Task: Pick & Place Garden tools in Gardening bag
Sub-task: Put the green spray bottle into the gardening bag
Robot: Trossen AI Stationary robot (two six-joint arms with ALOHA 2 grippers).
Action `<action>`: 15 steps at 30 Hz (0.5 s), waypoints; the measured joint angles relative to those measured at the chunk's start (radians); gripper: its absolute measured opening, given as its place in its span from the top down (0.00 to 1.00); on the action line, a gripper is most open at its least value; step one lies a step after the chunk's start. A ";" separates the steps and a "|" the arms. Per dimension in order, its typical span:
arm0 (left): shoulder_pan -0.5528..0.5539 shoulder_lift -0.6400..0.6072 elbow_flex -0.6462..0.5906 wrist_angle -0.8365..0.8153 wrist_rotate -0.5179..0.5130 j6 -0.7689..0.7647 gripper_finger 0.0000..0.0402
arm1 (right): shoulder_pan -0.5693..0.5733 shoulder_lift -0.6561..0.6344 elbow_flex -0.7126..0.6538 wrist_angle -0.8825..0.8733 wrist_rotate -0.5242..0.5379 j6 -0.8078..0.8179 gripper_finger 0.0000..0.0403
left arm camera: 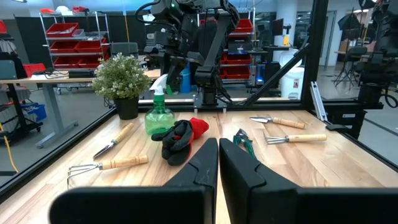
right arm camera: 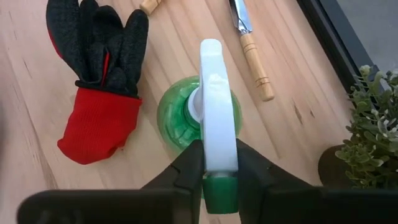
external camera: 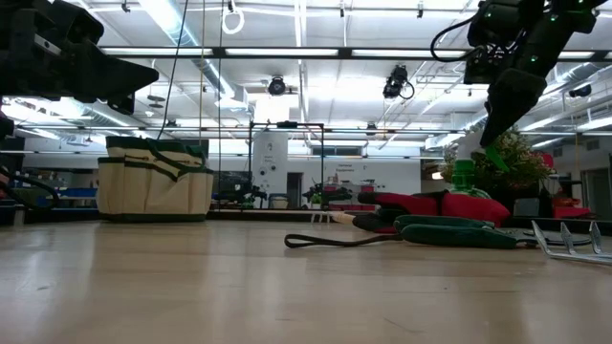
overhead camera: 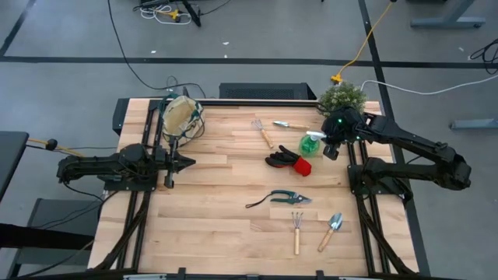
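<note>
The bag (overhead camera: 182,117) is stood at the counter's (overhead camera: 226,218) far left corner; its contents cannot be made out. The white head of the spray bottle (right arm camera: 198,118), beside the gloves (right arm camera: 99,74), is clamped by the right hand (right arm camera: 219,165). The left hand (left arm camera: 219,163) is held shut and empty near the bag.

The wooden table (overhead camera: 226,225) carried the gardening bag (overhead camera: 181,117) beside the left gripper (overhead camera: 187,162). Near the right gripper (overhead camera: 330,149) stood the spray bottle (overhead camera: 311,145), with gloves (overhead camera: 286,161), shears (overhead camera: 286,198), rake (overhead camera: 296,229) and trowel (overhead camera: 331,230) farther off.
</note>
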 joint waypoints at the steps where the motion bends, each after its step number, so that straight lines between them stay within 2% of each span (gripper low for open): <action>1: 0.000 0.000 0.000 0.000 0.000 0.000 0.95 | 0.000 0.000 0.000 0.000 0.000 0.000 0.84; 15: 0.000 0.000 0.000 0.000 0.000 0.000 0.95 | 0.000 0.001 0.028 -0.021 0.001 -0.011 0.86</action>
